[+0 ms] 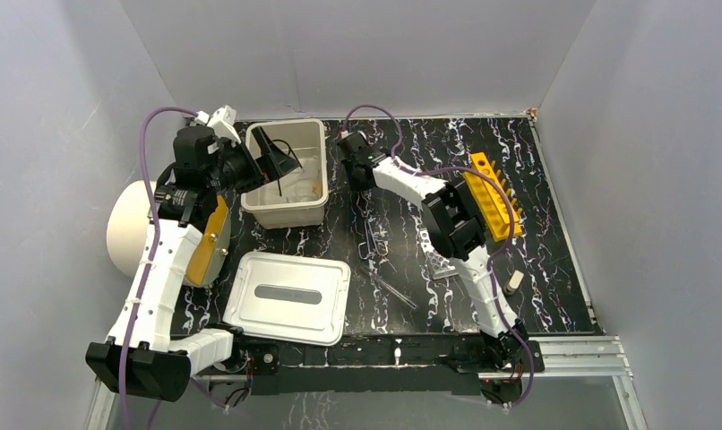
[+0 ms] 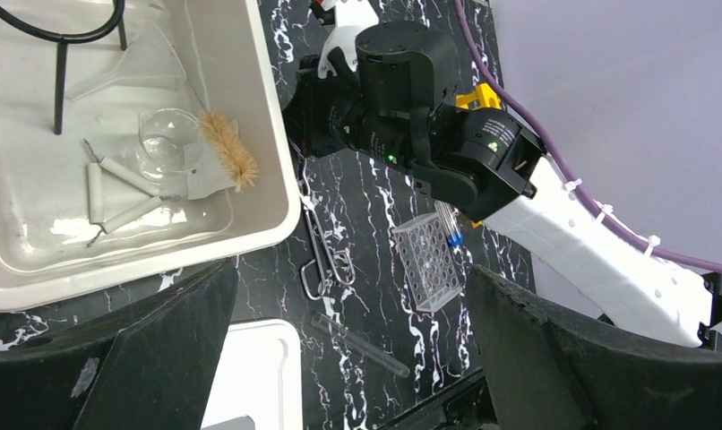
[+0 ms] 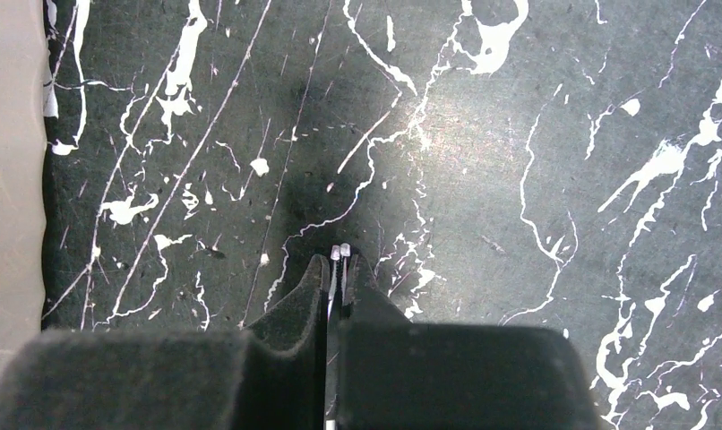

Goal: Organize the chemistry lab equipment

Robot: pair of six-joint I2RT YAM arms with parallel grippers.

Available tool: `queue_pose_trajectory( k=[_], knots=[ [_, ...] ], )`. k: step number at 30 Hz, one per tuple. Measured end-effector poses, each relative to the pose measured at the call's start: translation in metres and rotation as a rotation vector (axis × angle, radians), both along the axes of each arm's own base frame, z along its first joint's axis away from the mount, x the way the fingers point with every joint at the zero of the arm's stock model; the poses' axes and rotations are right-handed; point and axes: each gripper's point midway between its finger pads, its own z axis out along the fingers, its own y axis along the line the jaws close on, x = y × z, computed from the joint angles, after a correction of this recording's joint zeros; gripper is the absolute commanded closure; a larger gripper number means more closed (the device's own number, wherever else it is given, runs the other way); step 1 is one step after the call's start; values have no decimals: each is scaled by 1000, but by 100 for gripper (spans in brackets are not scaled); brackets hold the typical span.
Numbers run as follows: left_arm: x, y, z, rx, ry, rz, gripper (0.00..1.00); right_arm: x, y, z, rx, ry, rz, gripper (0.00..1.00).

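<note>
Right hand (image 3: 338, 266) on near-to-far tongs (image 2: 324, 264), seemingly.

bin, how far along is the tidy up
Done: beaker, brush and funnel lie in the bin. In hand: right gripper shut on thin wire, apparently the tongs. Left: glass tube, clear rack, yellow rack outside it; left gripper open, empty.

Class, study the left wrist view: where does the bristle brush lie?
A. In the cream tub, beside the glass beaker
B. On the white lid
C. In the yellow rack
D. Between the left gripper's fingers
A: the bristle brush lies inside the cream tub, right next to the glass beaker.
</note>
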Motion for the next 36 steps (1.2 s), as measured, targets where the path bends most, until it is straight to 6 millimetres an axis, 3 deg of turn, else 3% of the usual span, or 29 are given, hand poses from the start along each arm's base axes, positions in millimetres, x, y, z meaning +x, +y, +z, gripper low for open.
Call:
queue_pose_trajectory(
  k=[6,11,15,21,25,30,36],
  knots=[
    [0,-10,0,-11,-3,-39,2,-1,-6,3,-26,-32,12,100],
    [3,-14,-5,-10,10,-56,2,-7,-27,18,-34,-53,10,100],
    [5,-17,-8,-13,20,-67,2,-2,-46,57,53,-104,-11,100],
    [7,-25,-6,-40,14,-106,2,16,-86,140,223,-227,-79,100],
    [7,-36,-8,-58,19,-157,2,14,-100,170,310,-253,-94,100],
    [7,-62,-18,-69,40,-243,2,-1,-99,179,415,-205,-90,100],
    [0,-122,-43,-64,84,-397,4,-23,-93,187,518,-129,-102,100]
  ],
)
